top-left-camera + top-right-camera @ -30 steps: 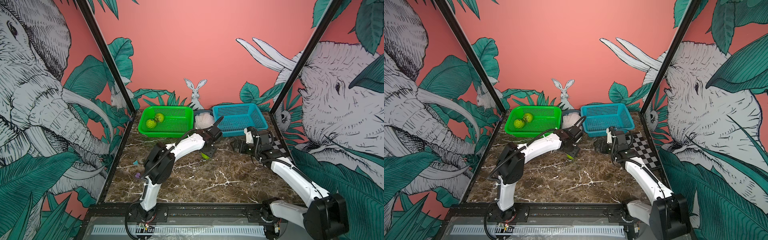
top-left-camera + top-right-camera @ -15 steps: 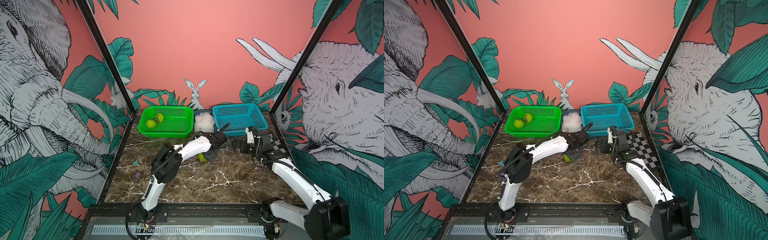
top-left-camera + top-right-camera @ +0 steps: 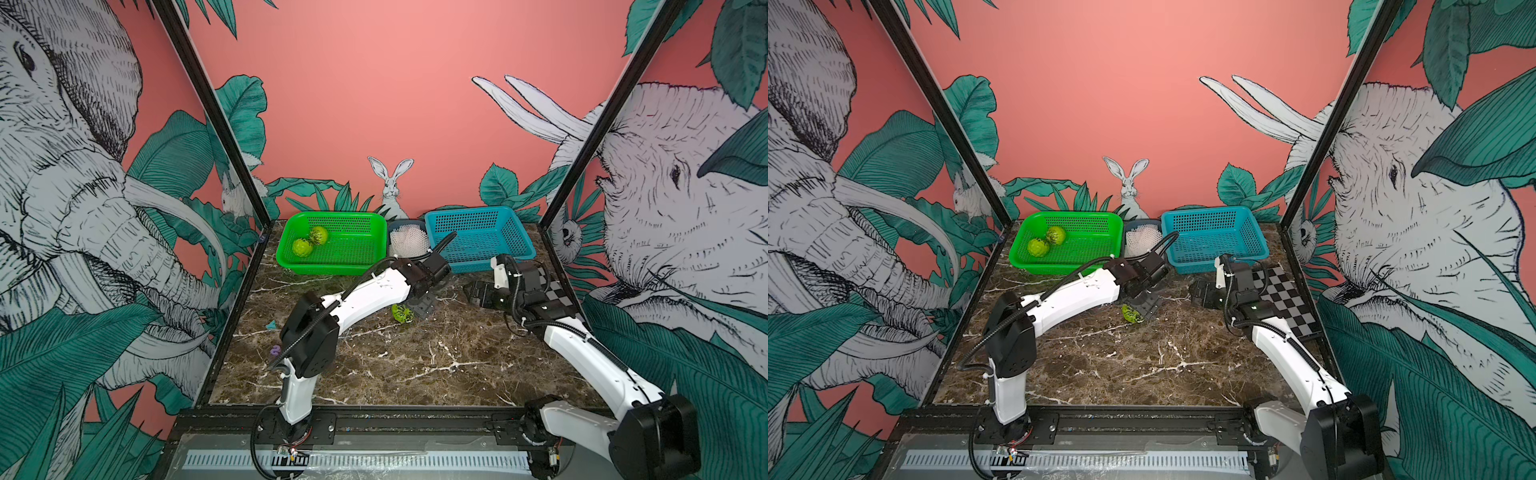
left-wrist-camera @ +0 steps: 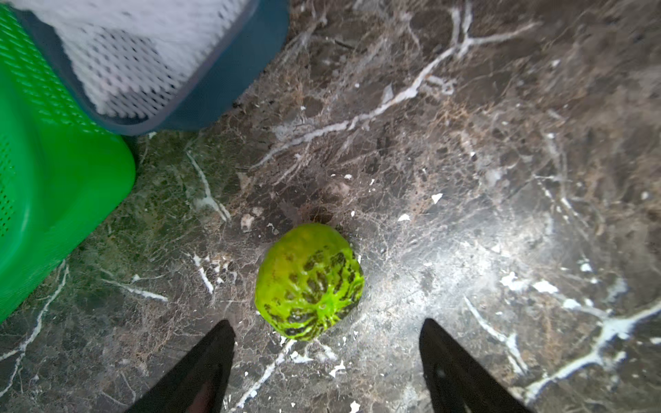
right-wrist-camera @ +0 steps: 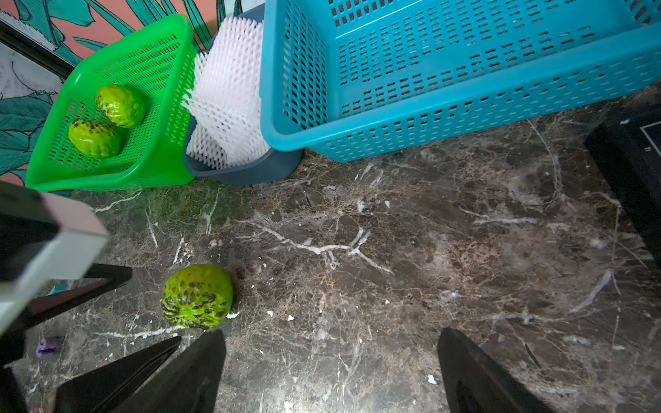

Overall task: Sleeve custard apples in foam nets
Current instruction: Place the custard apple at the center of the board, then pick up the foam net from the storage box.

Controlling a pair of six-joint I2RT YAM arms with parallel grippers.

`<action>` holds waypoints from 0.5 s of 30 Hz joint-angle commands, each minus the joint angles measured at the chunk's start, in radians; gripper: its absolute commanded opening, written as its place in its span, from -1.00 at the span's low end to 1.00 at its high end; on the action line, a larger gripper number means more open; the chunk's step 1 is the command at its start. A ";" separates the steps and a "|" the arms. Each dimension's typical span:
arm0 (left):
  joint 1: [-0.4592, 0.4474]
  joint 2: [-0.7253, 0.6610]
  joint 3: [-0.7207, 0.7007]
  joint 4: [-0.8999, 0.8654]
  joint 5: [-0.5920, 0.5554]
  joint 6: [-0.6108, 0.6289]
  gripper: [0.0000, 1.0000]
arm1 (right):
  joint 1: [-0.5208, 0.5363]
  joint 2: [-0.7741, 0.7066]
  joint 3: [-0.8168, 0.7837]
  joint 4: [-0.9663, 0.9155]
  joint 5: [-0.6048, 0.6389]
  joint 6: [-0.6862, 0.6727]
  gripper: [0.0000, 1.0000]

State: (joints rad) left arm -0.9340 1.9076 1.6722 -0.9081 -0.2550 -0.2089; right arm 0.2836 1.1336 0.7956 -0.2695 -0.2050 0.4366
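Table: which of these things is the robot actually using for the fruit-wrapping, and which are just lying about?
For the job: custard apple on the table; two custard apples in the green basket; foam nets in the grey tub; blue basket, probably.
Lying about: purple scrap; teal scrap; checkerboard.

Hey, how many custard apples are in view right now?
3 custard apples. One and another lie side by side in the green basket. The third lies on the table by the open left claw. None seems hidden.
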 commanded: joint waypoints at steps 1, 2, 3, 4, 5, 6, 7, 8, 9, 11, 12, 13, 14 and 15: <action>0.004 -0.079 -0.021 0.002 -0.010 -0.024 0.67 | 0.011 -0.016 0.013 -0.008 -0.016 -0.015 0.89; 0.008 -0.090 -0.025 0.005 -0.010 -0.028 0.67 | 0.013 -0.014 0.018 -0.010 -0.017 -0.016 0.89; 0.014 -0.102 -0.034 0.012 -0.007 -0.032 0.67 | 0.014 -0.013 0.022 -0.012 -0.020 -0.016 0.89; 0.020 -0.115 -0.047 0.021 -0.004 -0.037 0.67 | 0.016 -0.011 0.025 -0.010 -0.022 -0.016 0.89; 0.028 -0.125 -0.058 0.024 -0.001 -0.044 0.67 | 0.018 -0.008 0.030 -0.011 -0.024 -0.016 0.89; 0.037 -0.138 -0.072 0.034 0.010 -0.052 0.67 | 0.024 -0.003 0.035 -0.014 -0.024 -0.019 0.88; 0.046 -0.154 -0.089 0.046 0.024 -0.061 0.67 | 0.030 0.002 0.042 -0.018 -0.024 -0.023 0.85; 0.056 -0.168 -0.106 0.059 0.038 -0.073 0.67 | 0.036 0.008 0.050 -0.023 -0.021 -0.028 0.83; 0.070 -0.188 -0.128 0.083 0.057 -0.084 0.67 | 0.044 0.013 0.057 -0.030 -0.019 -0.032 0.81; 0.103 -0.229 -0.170 0.136 0.109 -0.108 0.67 | 0.051 0.017 0.069 -0.033 -0.019 -0.037 0.76; 0.123 -0.249 -0.189 0.167 0.138 -0.119 0.65 | 0.054 0.020 0.075 -0.035 -0.023 -0.038 0.72; 0.143 -0.263 -0.196 0.187 0.162 -0.126 0.62 | 0.054 0.020 0.081 -0.035 -0.029 -0.038 0.67; 0.159 -0.270 -0.194 0.196 0.178 -0.128 0.60 | 0.055 0.022 0.087 -0.037 -0.034 -0.038 0.61; 0.177 -0.268 -0.180 0.200 0.199 -0.128 0.55 | 0.058 0.024 0.093 -0.038 -0.039 -0.040 0.52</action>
State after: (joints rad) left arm -0.7929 1.6955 1.4887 -0.7830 -0.1329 -0.2951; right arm 0.3336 1.1511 0.8528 -0.3058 -0.2272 0.4137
